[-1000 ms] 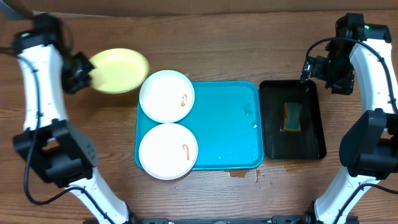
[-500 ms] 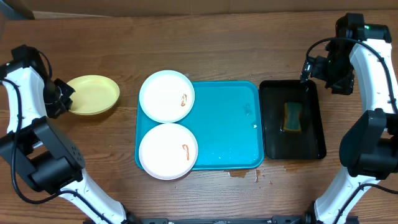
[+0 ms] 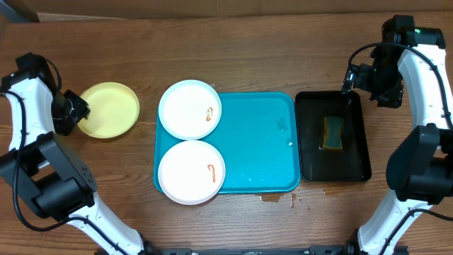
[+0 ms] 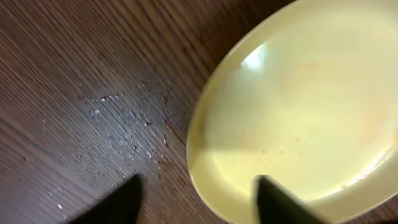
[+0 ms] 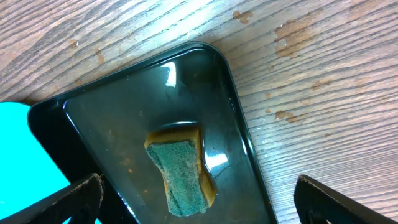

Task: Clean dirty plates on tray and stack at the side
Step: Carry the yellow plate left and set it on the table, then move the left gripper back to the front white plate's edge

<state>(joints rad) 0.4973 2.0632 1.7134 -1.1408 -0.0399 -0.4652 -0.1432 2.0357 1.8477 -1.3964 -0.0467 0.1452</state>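
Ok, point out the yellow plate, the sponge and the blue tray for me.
yellow plate (image 3: 110, 110), overhead view, centre of its face.
sponge (image 5: 180, 174), right wrist view, green top.
blue tray (image 3: 258, 142), overhead view, bare floor.

From my left wrist camera, the yellow plate runs off the right and bottom edges. The left gripper shows only two blurred dark fingertips, and I cannot tell whether they pinch its rim. My right wrist view crops the black tray at the bottom, the turquoise tray to a sliver, and the right gripper to corner tips.
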